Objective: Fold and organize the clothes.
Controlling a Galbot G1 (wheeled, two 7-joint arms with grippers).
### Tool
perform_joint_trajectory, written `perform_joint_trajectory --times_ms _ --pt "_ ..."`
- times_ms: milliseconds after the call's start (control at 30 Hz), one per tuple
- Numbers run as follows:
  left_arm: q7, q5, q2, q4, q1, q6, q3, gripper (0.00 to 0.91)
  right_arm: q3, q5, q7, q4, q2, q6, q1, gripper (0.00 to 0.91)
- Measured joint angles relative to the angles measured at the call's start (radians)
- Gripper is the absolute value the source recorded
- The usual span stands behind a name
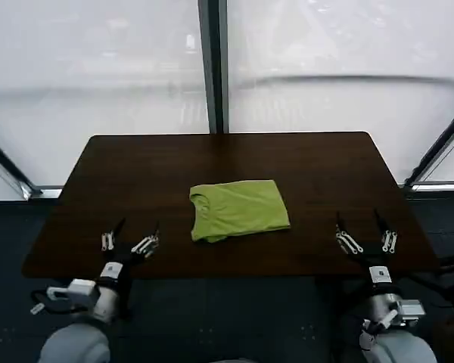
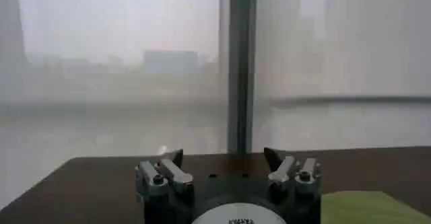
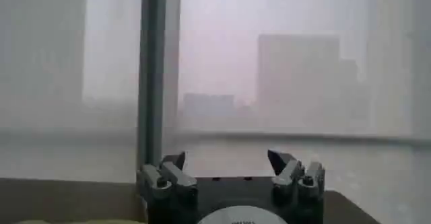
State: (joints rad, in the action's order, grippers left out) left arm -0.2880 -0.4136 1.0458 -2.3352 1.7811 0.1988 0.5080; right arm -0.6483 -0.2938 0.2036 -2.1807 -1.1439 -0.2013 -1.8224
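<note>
You had the lime-green T-shirt [image 1: 239, 209] lying folded into a compact rectangle at the centre of the dark wooden table [image 1: 136, 174], neckband toward 9 o'clock. Your left gripper [image 1: 135, 226] stood at about 8 o'clock of the shirt, fingers spread wide and empty; your right gripper [image 1: 358, 221] at 4 o'clock, likewise wide and empty, both well apart from it.

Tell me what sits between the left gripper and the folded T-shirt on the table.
Nothing: in the head view only bare dark tabletop separates the left gripper, jaws open near the front edge, from the T-shirt at mid-table.
</note>
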Motion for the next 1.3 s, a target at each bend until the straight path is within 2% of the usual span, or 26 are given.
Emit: perform_joint_trajectory --times_ms 267,633,1300 --pt "-0.004 0.001 -0.015 -0.038 0.143 -0.002 0.038 0.878 -0.027 0.002 0.002 -0.083 -0.004 0.078 -0.176 0.878" --pt "-0.007 -0.016 -0.026 -0.048 0.174 0.014 0.059 0.878 -0.004 -0.029 0.001 -0.098 -0.003 0.159 -0.195 0.878" --pt "-0.003 -0.017 -0.027 -0.042 0.188 0.015 0.076 0.878 0.008 -0.043 0.0 -0.081 0.001 0.184 -0.182 0.878"
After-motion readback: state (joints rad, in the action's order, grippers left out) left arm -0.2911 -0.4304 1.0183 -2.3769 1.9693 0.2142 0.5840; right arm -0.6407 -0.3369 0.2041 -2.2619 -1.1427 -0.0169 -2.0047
